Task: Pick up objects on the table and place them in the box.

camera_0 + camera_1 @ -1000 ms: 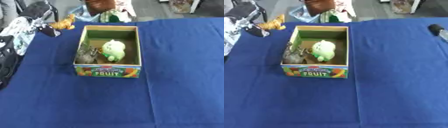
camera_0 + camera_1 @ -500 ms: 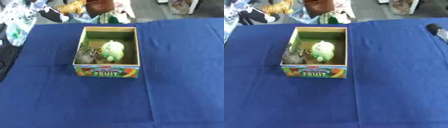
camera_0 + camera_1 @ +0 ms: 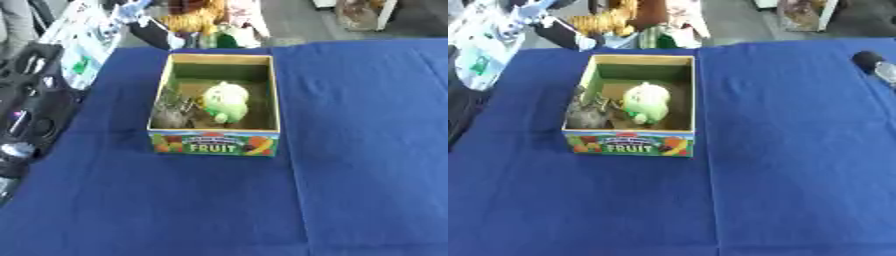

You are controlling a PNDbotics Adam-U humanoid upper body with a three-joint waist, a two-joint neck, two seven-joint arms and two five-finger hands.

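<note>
An open cardboard box [image 3: 215, 143] labelled FRUIT stands on the blue table. Inside lie a green plush toy [image 3: 224, 101] and a grey toy [image 3: 171, 113] at its left. My left arm comes in from the left edge. Its hand [image 3: 560, 34] is raised beyond the box's far left corner, fingers curled round an orange striped toy [image 3: 606, 21]. Only a dark bit of my right hand [image 3: 871, 64] shows at the right edge, held above the cloth.
The blue cloth [image 3: 367, 150] covers the whole table. Just past its far edge, behind the box, sit a brown thing [image 3: 654, 9], a green thing [image 3: 654, 38] and a white thing [image 3: 684, 20]. My left arm's black housing [image 3: 26, 115] overhangs the table's left side.
My left hand has carried the orange toy away from me and to the right, from the table's left corner to just behind the box. The box and its contents have stayed put.
</note>
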